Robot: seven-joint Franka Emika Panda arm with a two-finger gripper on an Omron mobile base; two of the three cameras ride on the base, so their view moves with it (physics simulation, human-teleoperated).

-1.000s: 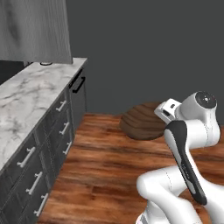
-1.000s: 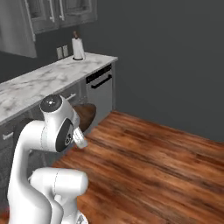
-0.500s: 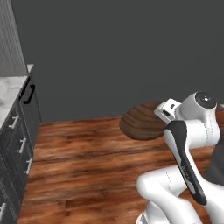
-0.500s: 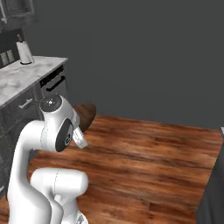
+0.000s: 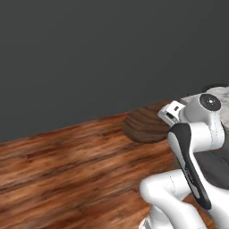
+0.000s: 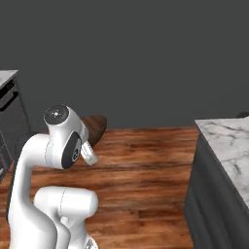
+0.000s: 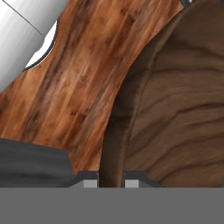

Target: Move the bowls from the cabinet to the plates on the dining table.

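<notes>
The gripper (image 7: pixel 111 177) is clamped on the rim of the dark wooden bowl (image 5: pixel 145 124), which rides in the air just ahead of the arm, above the wood floor (image 5: pixel 67 170). The dining table (image 6: pixel 228 146) stands to the bowl's right, well apart from it. The hold is on 1 thin edge only, so a sharp turn of the base could probably swing the bowl loose. Its far side could also clip the table's edge on approach.
</notes>
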